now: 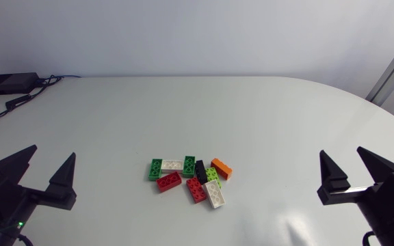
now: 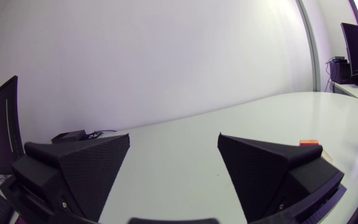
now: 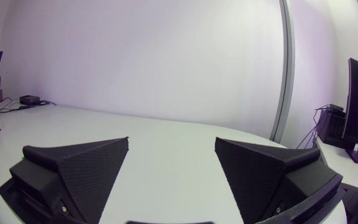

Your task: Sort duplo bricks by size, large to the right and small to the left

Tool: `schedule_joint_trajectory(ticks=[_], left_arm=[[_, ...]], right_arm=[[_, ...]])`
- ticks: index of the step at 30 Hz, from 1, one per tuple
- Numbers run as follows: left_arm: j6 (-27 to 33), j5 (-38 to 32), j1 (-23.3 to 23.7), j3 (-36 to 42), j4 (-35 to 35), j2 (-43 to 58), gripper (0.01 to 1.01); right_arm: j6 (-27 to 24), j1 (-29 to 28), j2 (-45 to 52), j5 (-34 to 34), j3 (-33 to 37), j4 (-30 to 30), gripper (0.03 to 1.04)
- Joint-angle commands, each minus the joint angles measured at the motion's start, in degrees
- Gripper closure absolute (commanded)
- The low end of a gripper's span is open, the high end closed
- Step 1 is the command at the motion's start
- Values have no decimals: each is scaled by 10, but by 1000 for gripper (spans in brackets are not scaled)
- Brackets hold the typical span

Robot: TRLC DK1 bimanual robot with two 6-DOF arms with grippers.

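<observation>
Looks like a robotics lab: left gripper (image 1: 53, 151), right gripper (image 1: 340, 150) over a white table (image 1: 252, 116), cabled black box (image 1: 9, 83) at its corner.

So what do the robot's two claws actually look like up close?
They are alike. The matte black left claw and the matte black right claw each have two broad wedge-shaped fingers that taper to a point. Seen from the wrist views, the finger surfaces are covered in a fine dimpled texture. A small green light glows on the dark body behind the left claw.
</observation>
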Motion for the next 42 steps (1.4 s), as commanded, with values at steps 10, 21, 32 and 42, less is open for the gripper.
schedule_joint_trajectory(ticks=[10,21,32,42], left_arm=[[3,-4,-9,-14,17,-11,46],[9,-7,-6,18,21,19,49],[10,-6,10,275,-70,358,44],[16,-1,10,461,-283,492,44]], right_arm=[[4,-4,-4,1,-18,-13,62],[4,7,35,-6,53,-46,70],[10,61,374,-68,288,-136,70],[-83,188,667,-67,456,-284,70]])
